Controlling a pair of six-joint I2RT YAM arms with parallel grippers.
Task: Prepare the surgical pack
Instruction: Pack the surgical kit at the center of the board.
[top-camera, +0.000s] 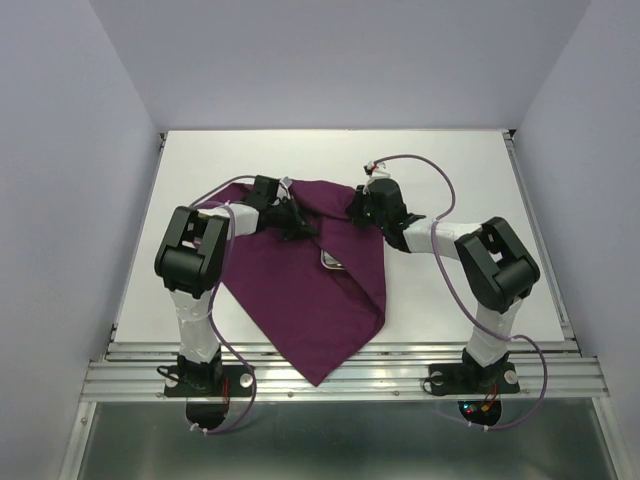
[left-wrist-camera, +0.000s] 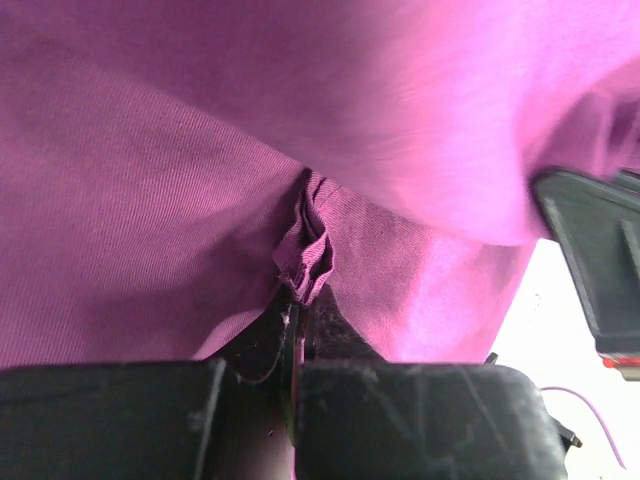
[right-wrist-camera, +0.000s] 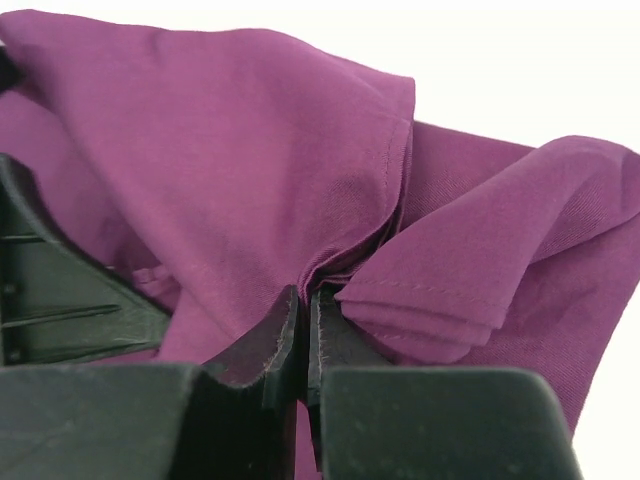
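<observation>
Top view, wrap: the deep-purple cloth wrap (top-camera: 320, 300) lies spread on the white counter (top-camera: 450, 180) between the arms, its near corner reaching the front rail.
Top view, glint: a small silvery piece (top-camera: 329, 262) shows at a fold near the middle; I cannot tell what it is.
Top view, arms: the left arm (top-camera: 190, 255) and right arm (top-camera: 495, 265) both reach in to the wrap's far edge.
Left wrist, left jaws: pressed together, pinching a bunched fold of the cloth wrap (left-wrist-camera: 150, 200).
Right wrist, right jaws: pressed together on gathered hems of the cloth wrap (right-wrist-camera: 250, 150), which rises in folds above them.
</observation>
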